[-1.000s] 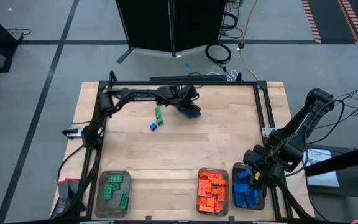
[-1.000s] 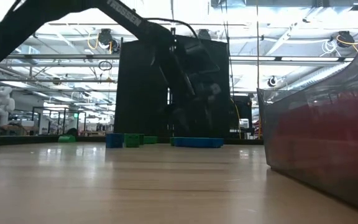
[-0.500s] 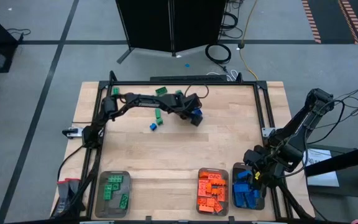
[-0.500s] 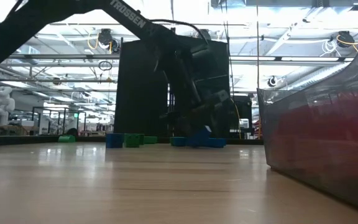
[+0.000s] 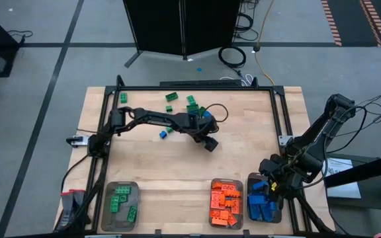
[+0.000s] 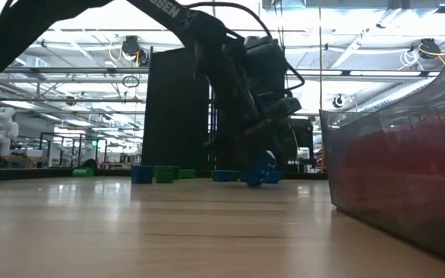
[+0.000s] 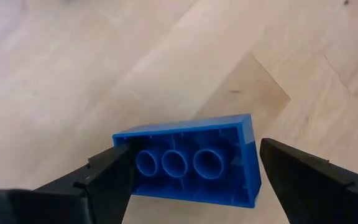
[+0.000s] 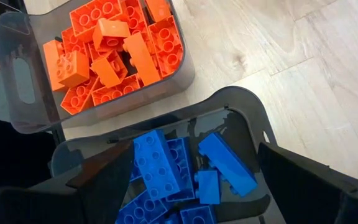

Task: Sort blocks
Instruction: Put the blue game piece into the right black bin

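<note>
My left gripper (image 5: 210,143) reaches out over the middle of the table with a blue block (image 7: 191,165) between its fingers; the block's hollow underside with three tubes faces the wrist camera. In the low view this block (image 6: 261,171) is tilted under the gripper (image 6: 267,154). Several loose green blocks (image 5: 192,102) and a small blue one (image 5: 162,134) lie on the wood at the far side. My right gripper (image 8: 194,155) hangs open over the blue tray (image 5: 263,206) and holds nothing. My left gripper has the blue block lengthwise between its two fingers, one finger on each short end (image 7: 124,155). The fingers slant down at it from the table's far left. The block is tilted with its underside up toward the wrist; whether its lower corner (image 6: 253,184) is on the table, I cannot tell.
Three clear trays stand along the near edge: one with green blocks (image 5: 120,205), one with orange blocks (image 5: 225,203) and one with blue blocks (image 8: 166,168). A black frame (image 5: 197,84) borders the far and side edges. Bare wood lies between the loose blocks and the trays.
My left gripper has swung toward the table's near edge and slightly right, sinking a little, and has brought the blue block with it. The block, lying flat before, is now tipped. Green blocks at the far side that the arm covered now show.
</note>
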### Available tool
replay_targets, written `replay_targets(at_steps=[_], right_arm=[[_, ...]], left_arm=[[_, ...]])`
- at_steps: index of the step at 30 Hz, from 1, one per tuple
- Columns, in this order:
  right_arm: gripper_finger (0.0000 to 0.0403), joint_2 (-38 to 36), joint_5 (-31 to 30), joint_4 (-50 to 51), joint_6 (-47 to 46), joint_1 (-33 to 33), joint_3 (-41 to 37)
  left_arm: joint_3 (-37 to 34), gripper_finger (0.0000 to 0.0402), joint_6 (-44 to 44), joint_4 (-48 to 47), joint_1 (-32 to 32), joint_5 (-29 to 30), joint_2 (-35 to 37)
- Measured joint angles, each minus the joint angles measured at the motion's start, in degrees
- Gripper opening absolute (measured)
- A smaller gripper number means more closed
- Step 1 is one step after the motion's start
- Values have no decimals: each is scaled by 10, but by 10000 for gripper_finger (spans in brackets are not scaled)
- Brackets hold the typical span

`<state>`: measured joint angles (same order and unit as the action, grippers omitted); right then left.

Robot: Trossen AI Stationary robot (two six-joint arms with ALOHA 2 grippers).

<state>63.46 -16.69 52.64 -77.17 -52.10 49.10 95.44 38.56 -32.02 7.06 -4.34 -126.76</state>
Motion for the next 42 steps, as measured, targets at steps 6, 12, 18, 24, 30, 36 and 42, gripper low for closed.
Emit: replay_targets(at_steps=[6,12,18,24,30,36,42], right_arm=[[337,0,-29,0,14,0,0],[337,0,-43,1,30,11,0],[337,0,-50,1,66,26,0],[337,-1,-100,20,87,36,0],[337,-2,-118,52,92,62,0],[337,-2,-119,51,93,63,0],[337,-2,-118,43,79,63,0]], left_arm=[[27,295,2,-6,-11,-1,0],[94,219,-3,-15,-11,0,0],[142,186,-19,-17,-11,1,0],[195,169,-34,-68,-14,-2,0],[225,167,-29,-275,-23,8,1],[205,171,16,-290,-66,91,1],[173,199,75,-209,-93,94,0]])
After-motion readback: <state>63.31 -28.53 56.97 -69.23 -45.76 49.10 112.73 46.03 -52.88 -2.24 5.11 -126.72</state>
